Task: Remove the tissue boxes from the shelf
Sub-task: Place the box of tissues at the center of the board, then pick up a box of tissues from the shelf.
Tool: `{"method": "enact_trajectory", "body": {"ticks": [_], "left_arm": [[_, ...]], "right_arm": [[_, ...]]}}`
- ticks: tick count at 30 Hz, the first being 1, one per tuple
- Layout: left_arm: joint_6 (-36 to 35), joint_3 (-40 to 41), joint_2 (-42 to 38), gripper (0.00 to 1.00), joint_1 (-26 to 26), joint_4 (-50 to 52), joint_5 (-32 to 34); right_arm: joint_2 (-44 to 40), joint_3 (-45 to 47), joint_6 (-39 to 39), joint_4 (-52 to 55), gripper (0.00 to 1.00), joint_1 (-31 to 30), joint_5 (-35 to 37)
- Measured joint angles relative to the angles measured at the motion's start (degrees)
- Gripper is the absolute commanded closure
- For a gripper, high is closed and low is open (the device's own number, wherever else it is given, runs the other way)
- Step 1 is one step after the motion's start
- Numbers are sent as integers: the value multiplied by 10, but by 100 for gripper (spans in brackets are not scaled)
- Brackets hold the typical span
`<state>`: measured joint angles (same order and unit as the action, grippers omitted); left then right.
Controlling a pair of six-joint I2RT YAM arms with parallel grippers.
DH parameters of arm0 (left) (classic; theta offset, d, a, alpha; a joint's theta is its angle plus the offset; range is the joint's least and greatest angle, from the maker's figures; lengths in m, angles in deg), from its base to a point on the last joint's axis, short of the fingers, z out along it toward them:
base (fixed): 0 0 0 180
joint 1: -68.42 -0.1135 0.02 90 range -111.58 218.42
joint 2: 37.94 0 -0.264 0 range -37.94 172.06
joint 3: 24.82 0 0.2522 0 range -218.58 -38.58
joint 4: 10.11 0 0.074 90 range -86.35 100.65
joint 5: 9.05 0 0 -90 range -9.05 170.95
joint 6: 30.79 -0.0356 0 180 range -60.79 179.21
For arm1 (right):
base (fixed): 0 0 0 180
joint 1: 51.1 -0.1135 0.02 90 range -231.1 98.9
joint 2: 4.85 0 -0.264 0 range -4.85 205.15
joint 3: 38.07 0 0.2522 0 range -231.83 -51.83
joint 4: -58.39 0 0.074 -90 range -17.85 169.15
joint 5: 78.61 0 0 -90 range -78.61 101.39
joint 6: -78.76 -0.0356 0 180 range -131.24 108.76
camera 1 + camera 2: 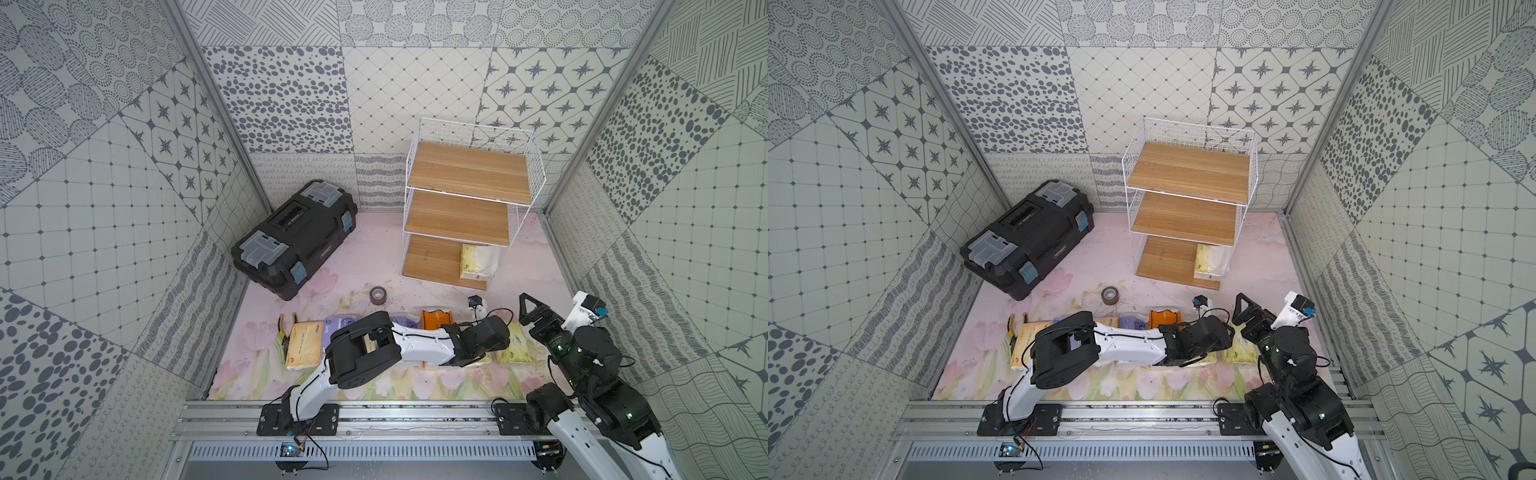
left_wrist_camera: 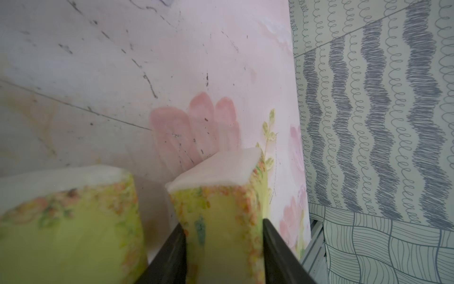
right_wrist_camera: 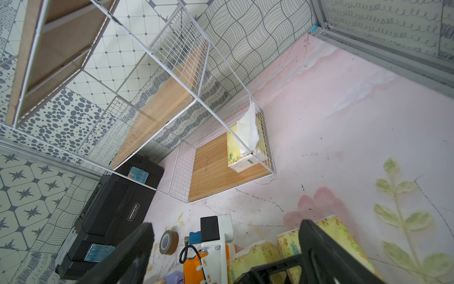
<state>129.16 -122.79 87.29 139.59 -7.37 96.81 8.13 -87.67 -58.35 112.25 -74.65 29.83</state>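
Note:
The shelf stands at the back right. A pale yellow-green tissue box lies on its bottom board with a tissue sticking up. Several other tissue boxes lie in a row on the floor: pale orange, lavender, bright orange and yellow-green. My left gripper is low over the floor, its jaws against both sides of a yellow-green tissue box, with another beside it. My right gripper hangs open and holds nothing, just right of the row and facing the shelf.
A big black toolbox sits at the back left. A brown tape roll lies on the floor between it and the row, and pliers lie at the row's left end. Patterned walls close in on both sides.

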Motion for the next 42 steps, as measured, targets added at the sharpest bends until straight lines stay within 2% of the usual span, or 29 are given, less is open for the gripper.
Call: {"method": "enact_trajectory", "body": {"ticks": [3, 10, 15, 21, 29, 35, 42], "left_arm": [[-2, 14, -24, 35, 0, 1, 14], [-19, 77, -117, 30, 4, -7, 62], [-26, 134, -183, 34, -6, -21, 89], [-25, 184, -220, 42, -56, -24, 92], [-39, 181, -185, 56, -121, -50, 66], [-61, 130, -115, 63, -158, -85, 45], [-75, 60, -33, 63, -189, -119, 30]], "right_arm": [[0, 1, -1, 0, 4, 0, 0], [2, 12, -9, -1, 6, 0, -4], [17, 32, -25, -16, 11, 0, -16], [74, 76, -61, -48, 13, 0, -43], [161, 116, -100, -87, 16, 0, -69], [154, 116, -106, -107, 19, 0, -71], [132, 116, -106, -115, 20, 0, -64]]}}
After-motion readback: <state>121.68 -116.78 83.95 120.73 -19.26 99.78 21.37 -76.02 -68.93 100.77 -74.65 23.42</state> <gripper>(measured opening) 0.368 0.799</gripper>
